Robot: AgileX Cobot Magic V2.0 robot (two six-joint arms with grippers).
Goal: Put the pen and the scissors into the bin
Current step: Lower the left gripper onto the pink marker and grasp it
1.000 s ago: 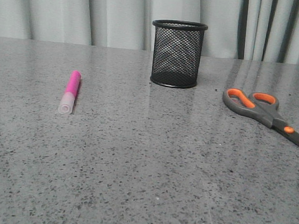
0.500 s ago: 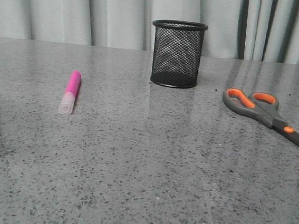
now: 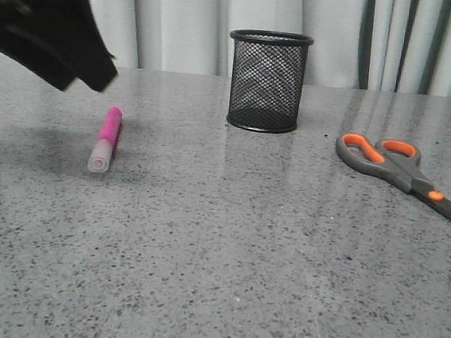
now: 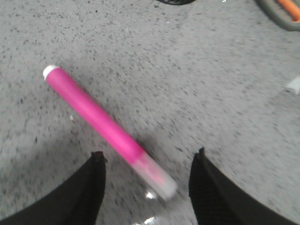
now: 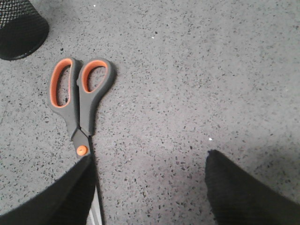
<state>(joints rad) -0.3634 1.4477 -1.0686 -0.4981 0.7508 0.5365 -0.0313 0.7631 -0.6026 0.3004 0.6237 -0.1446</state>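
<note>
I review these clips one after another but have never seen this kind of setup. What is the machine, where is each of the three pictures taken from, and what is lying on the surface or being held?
This is a two-armed robot at a grey speckled table. The wide picture looks forward from the robot's own standpoint; the blurred black shape at its upper left is the left arm in view. The other two pictures come from cameras on each wrist, looking down past the fingers.

On the table lie a pink pen at the left, a black mesh bin standing upright at the back, and scissors at the right.

The left gripper is open above the pen's capped end. The right gripper is open too, near the scissors' blades. Nothing is held.
</note>
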